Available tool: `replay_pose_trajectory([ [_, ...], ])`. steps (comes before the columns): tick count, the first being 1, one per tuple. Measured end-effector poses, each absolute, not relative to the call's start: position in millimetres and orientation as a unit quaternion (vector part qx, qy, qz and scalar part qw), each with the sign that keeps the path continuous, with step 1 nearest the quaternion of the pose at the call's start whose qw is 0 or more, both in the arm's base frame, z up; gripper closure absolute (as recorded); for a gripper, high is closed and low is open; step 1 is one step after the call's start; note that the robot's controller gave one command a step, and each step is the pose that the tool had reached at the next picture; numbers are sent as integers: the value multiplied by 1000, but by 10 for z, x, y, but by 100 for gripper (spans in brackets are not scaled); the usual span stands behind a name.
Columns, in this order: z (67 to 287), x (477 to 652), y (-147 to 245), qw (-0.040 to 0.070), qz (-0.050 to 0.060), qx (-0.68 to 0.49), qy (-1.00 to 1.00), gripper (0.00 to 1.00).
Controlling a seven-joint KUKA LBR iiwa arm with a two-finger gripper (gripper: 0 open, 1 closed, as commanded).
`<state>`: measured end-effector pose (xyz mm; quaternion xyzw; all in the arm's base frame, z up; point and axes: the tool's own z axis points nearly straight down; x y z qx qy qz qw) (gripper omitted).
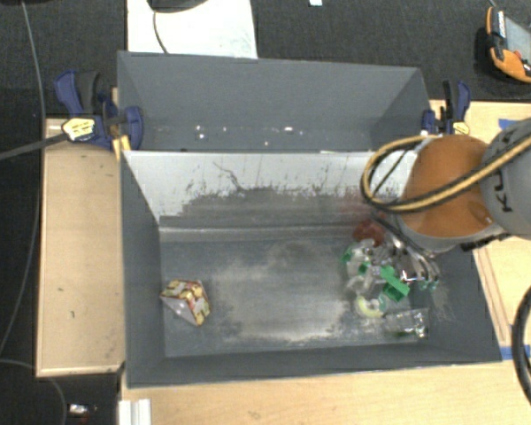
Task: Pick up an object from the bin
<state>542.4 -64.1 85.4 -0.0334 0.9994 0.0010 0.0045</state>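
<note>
My gripper (404, 269) is down at the right side of the bin floor, in a small cluster of things. A bright green plastic piece (392, 287) lies right under it. To its left sits a pale green and white thing (357, 262). A small yellowish round thing (368, 306) lies at the cluster's front, and a clear crumpled plastic piece (408, 324) lies front right. A dark red thing (367, 232) peeks out behind the gripper, near the back wall. The gripper's body hides what it touches.
A crumpled gold, red and white wrapper (187, 300) lies alone at the front left of the floor. The arm with its orange cover and looped cables reaches in over the bin's right wall.
</note>
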Motion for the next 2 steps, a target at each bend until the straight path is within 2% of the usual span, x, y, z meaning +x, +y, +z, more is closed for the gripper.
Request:
replay_pose_trajectory([
  [1,1023,5587,-639,5,3,-45,999,100],
  [2,1101,5521,-726,4,4,-12,1000,100],
])
